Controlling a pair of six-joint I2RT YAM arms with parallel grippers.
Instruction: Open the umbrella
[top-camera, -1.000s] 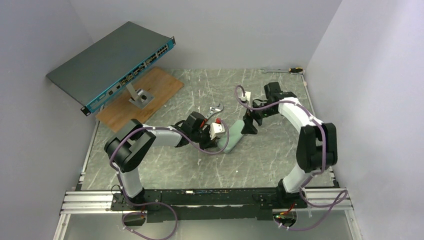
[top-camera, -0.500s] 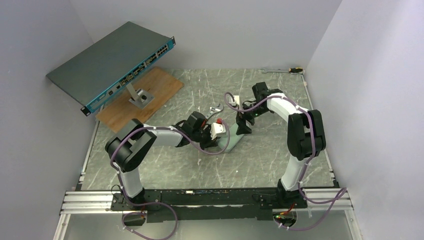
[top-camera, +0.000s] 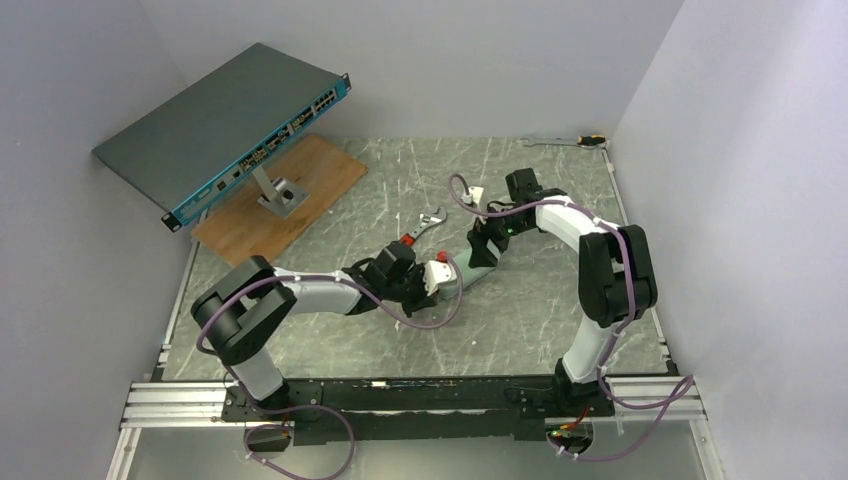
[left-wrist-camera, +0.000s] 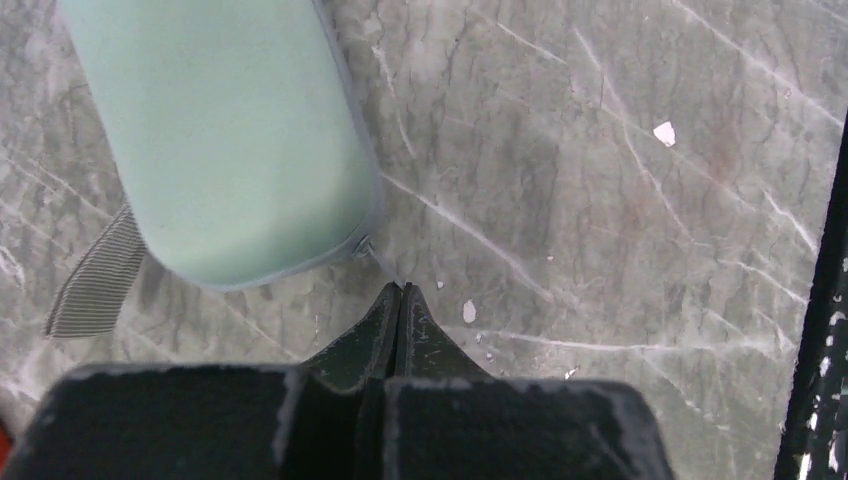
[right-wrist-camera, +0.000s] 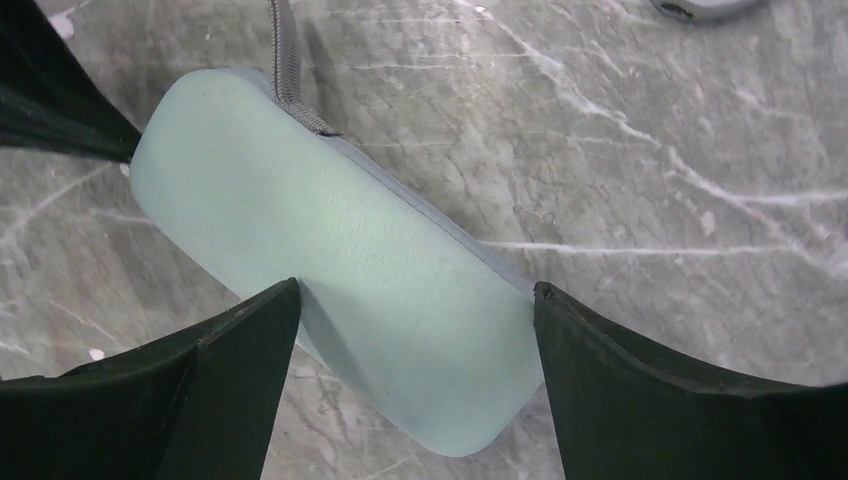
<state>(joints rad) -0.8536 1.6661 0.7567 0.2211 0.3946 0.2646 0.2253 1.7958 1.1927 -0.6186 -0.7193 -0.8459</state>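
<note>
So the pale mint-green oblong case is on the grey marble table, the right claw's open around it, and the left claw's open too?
No, the left gripper is shut, pinching the small zipper pull at the end of the pale mint-green oblong case; the left wrist view shows it. The right gripper is open around the case on the grey marble table.
</note>
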